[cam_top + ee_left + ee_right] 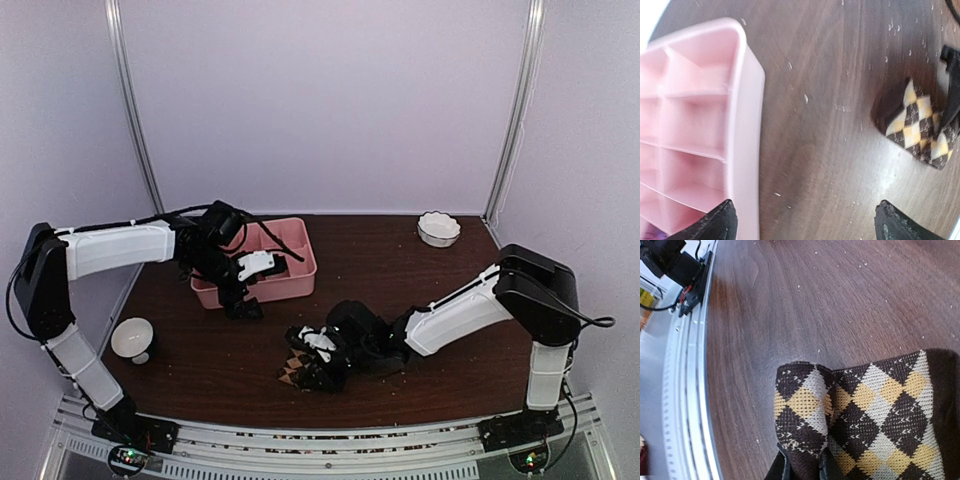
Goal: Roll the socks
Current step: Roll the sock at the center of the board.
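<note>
A brown-and-tan checkered sock [291, 372] lies on the dark wooden table near the front middle. In the right wrist view a fold of this sock [805, 410] stands up from the rest, and my right gripper [805, 467] is shut on the fold's lower edge. My left gripper [243, 305] hovers at the front edge of the pink tray [305, 262], well left of the sock. Its fingertips [715, 222] stand wide apart, open, with bare table between them. That view has the checkered sock [915, 125] at the right.
The pink divided tray [745, 125] sits at the back left. A white bowl [132, 338] stands at the left edge, another white bowl [438, 228] at the back right. The metal rail [685, 390] runs along the table's near edge. Lint specks dot the wood.
</note>
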You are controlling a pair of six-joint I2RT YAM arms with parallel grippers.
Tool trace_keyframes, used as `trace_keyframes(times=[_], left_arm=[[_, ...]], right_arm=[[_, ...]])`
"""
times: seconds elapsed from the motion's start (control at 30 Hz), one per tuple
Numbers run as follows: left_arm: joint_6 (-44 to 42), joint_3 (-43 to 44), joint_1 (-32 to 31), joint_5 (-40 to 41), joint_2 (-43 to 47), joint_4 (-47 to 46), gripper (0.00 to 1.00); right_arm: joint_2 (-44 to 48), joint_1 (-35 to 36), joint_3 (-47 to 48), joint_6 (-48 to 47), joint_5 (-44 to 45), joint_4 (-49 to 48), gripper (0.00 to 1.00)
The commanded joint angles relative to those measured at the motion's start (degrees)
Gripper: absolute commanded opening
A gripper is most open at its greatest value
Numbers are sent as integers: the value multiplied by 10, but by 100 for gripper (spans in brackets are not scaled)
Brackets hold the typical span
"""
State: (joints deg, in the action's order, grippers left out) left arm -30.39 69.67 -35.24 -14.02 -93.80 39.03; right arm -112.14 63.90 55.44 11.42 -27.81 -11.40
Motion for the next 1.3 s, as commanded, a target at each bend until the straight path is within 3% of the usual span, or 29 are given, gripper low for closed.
trace_keyframes(times=[0.0, 0.17, 0.3, 0.37, 0.43, 0.53, 0.8, 1.07, 1.27], left_arm=[[-43, -62, -12, -76, 35, -29, 98], [-91, -123, -42, -173, 59, -61, 95], [-123, -171, -131, -119, 55, -104, 80], [-129, -182, -171, -85, 43, -128, 79], [-129, -184, -198, -54, 25, -148, 76], [-125, -179, -224, 8, 0, -179, 64], [-140, -172, -239, 69, -35, -205, 49], [-143, -174, -246, 108, -65, -196, 19], [-123, -139, -234, 60, -84, -141, 3]], right_arm=[[-85, -40, -31, 99, -46, 178, 0], [-120, -78, -27, 157, -99, 184, 0], [-134, -84, -27, 179, -126, 175, 0], [-140, -86, -25, 189, -136, 169, 0], [-144, -86, -23, 198, -143, 166, 1], [-145, -87, -22, 210, -154, 154, 2], [-144, -90, -24, 231, -169, 126, 3], [-129, -101, -50, 255, -179, 84, 15], [-56, -103, -97, 239, -108, 55, 25]])
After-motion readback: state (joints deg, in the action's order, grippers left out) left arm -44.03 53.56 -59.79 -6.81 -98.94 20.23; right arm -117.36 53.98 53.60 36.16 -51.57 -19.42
